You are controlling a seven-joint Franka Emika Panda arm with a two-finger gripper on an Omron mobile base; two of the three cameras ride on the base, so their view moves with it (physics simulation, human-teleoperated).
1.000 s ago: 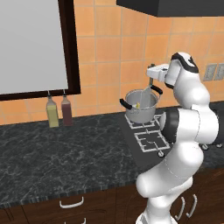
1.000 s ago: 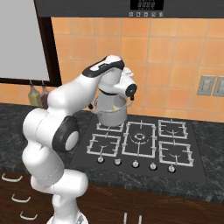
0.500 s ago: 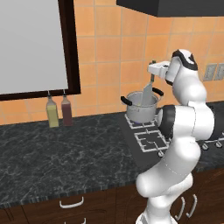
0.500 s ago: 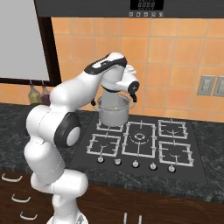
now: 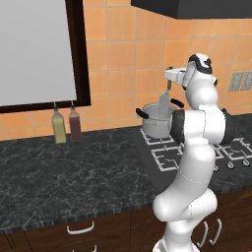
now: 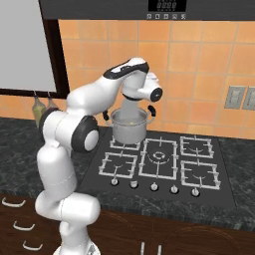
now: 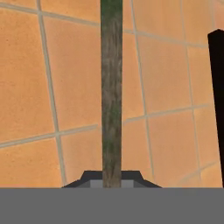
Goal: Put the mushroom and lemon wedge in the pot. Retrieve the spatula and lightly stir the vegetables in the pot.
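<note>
Orange tiled wall behind; pincer clenched on spatula handle, blade hanging into pot on hob's back-left burner.

The arm is glossy white, built of thick rounded links like smooth tubes swelling into bulbous joints. Dark charcoal bands ring the joints: a broad black disc caps the elbow, and a dark collar wraps the link behind the hand. The base column is a fat white barrel. Nearest the hand, the wrist is a short white cylinder with a black end cap. A thin dark seam runs along the upper link. No cables, screws or markings can be made out.
</note>
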